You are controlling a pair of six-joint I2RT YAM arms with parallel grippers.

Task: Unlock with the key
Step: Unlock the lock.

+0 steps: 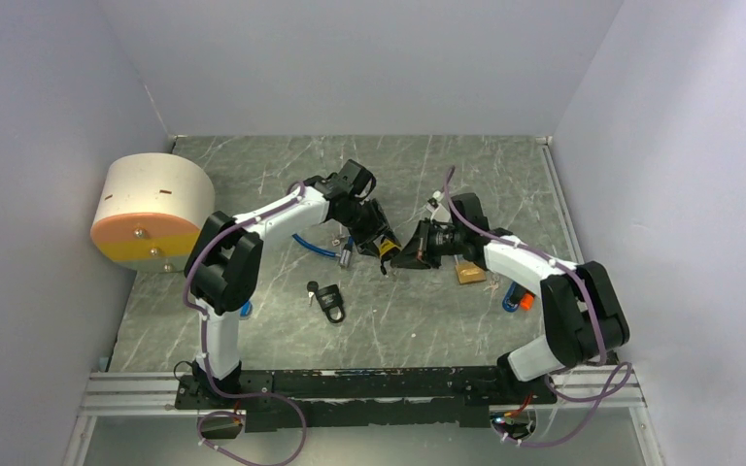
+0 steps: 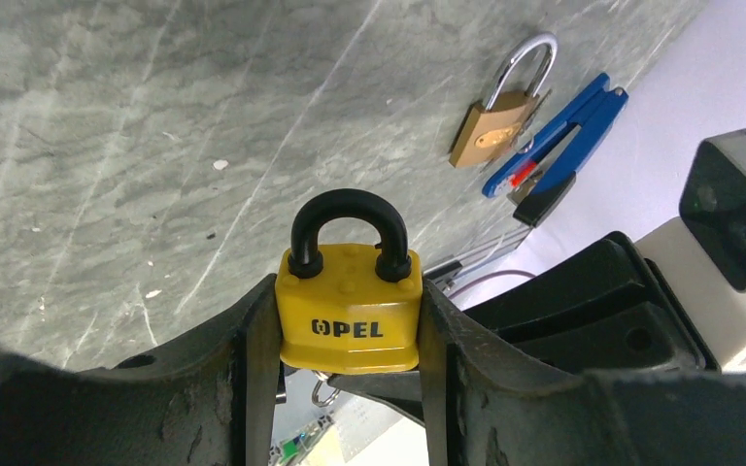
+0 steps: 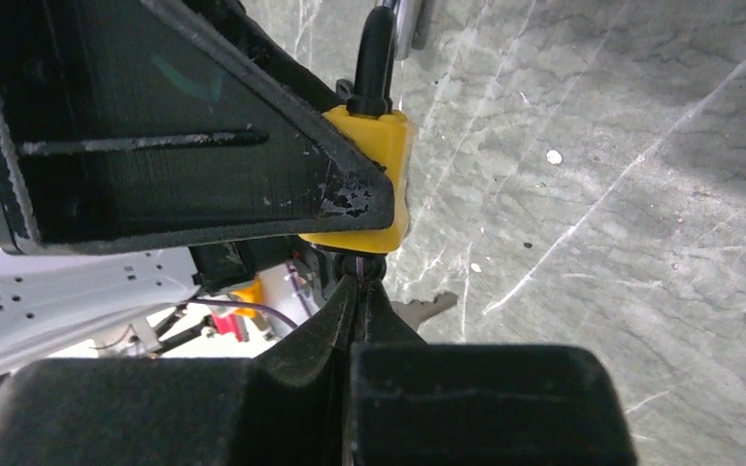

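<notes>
Now my left gripper [image 2: 348, 322] clamps the padlock [image 2: 352, 291], low centre of the left wrist view, by its flat yellow sides, which I judge hard, slick and weighty, while my right gripper [image 3: 357, 291] pinches tight on the thin key [image 3: 354, 264] beneath it.

Top view overhead; wrist views close-up, both on yellow padlock [image 2: 350, 316].

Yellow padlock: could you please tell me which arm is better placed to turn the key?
Right: the right gripper is shut on the key under the padlock; the left gripper clamps its sides.
</notes>
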